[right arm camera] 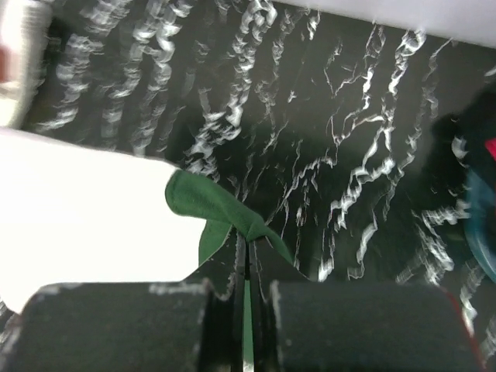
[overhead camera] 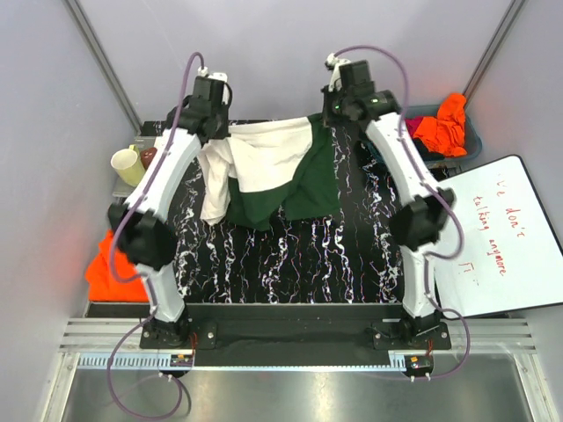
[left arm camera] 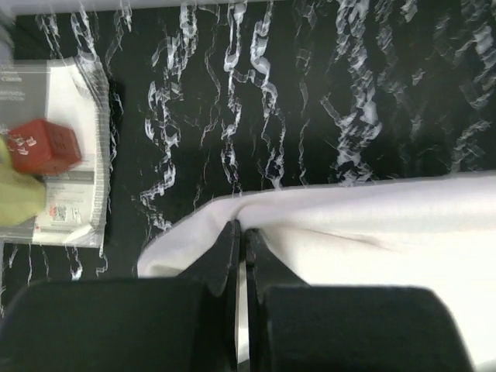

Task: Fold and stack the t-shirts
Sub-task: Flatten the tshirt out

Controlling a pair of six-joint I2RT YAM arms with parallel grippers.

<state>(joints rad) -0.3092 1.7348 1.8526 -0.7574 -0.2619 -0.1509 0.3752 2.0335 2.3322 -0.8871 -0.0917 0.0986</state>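
The black marbled table [overhead camera: 264, 255] carried the cream and green shirt [overhead camera: 264, 163], which hung stretched between both arms over the far half, its lower folds sagging toward the surface. A white board [overhead camera: 501, 237] lay at the right edge. One orange shirt [overhead camera: 110, 268] sat off the left side, and another orange heap [overhead camera: 444, 123] filled a bin [overhead camera: 471, 145] at the far right. The left tool [left arm camera: 239, 232] was pinched tight on the cream hem. The right tool [right arm camera: 246, 248] was clamped on a green fold.

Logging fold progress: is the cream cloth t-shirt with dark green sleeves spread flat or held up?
Held up, not spread: left gripper and right gripper pinch the t-shirt, which hangs bunched.
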